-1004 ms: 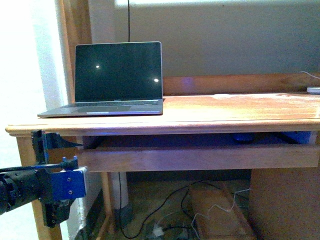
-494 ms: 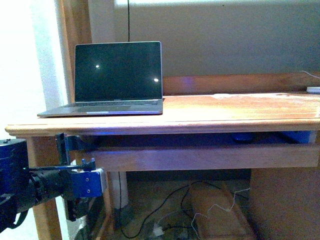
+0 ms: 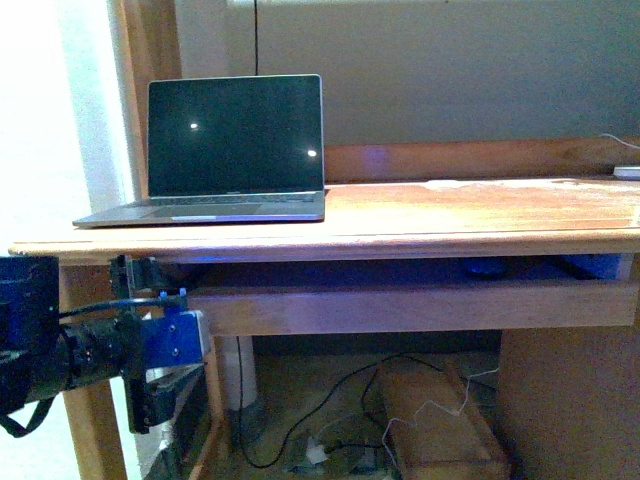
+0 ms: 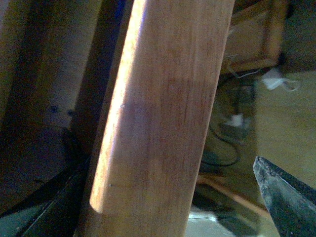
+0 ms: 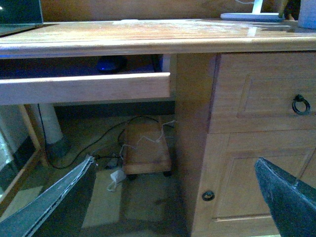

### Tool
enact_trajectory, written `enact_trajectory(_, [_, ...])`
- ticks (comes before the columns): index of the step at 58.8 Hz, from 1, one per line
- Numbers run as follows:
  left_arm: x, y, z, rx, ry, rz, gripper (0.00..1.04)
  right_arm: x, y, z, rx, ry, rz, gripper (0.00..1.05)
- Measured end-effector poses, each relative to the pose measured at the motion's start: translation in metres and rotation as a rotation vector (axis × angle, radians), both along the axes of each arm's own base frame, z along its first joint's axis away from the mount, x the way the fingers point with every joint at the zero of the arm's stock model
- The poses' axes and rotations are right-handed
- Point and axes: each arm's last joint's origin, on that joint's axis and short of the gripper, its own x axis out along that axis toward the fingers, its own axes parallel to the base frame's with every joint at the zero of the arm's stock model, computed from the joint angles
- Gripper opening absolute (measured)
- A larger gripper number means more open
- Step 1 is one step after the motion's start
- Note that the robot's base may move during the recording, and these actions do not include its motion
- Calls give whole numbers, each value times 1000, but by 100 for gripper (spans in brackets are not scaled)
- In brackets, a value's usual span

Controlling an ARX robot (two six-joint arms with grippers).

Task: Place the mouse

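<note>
Two hands show, and neither carries anything. From the front camera, the small dark grey oval plastic mouse [image 3: 485, 267] lies at about four o'clock. It sits inside the shallow pull-out wooden tray [image 3: 400, 308] under the top of the brown wooden bench [image 3: 450, 215], in bluish light and well apart from both hands. The thin grey open laptop [image 3: 235, 140] with its dark screen stands on the bench top at ten o'clock.

At eight o'clock the left hand [image 3: 158, 392], behind its blue bracket, hangs level with the tray's end, just beside the bench's wooden leg [image 3: 82, 285]. Its wrist camera is filled by a length of brown wood [image 4: 163, 123] seen close up, with a dark finger at each lower corner. The fingers are set wide apart and closed on nothing.

The right hand [image 5: 174, 161] has both grey fingers [image 5: 289, 200] spread wide with only air between them. It faces the tray front with the mouse behind it, a cupboard door with a dark ring handle [image 5: 300, 104], and a low wooden box [image 5: 145, 148] among cables [image 5: 106, 138] on the floor.
</note>
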Motion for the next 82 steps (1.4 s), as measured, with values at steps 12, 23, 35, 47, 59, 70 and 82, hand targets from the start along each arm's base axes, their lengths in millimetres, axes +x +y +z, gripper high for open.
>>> enact_trajectory(12, [-35,-1,13,-58,225,-68,97,0,0,0,0,0,0,97])
enact_trajectory(23, [-67,-9,17,-142,364,-145,97,0,0,0,0,0,0,97])
enact_trajectory(35, [-90,-23,26,-228,471,-190,97,0,0,0,0,0,0,97])
enact_trajectory(47, [-103,-39,39,-487,565,-138,97,0,0,0,0,0,0,97])
enact_trajectory(59, [-126,-56,88,-906,632,-62,97,0,0,0,0,0,0,97])
enact_trajectory(70, [-156,-49,126,-1193,624,244,97,0,0,0,0,0,0,97])
enact_trajectory(82, [-225,-29,113,-1208,450,636,97,0,0,0,0,0,0,97])
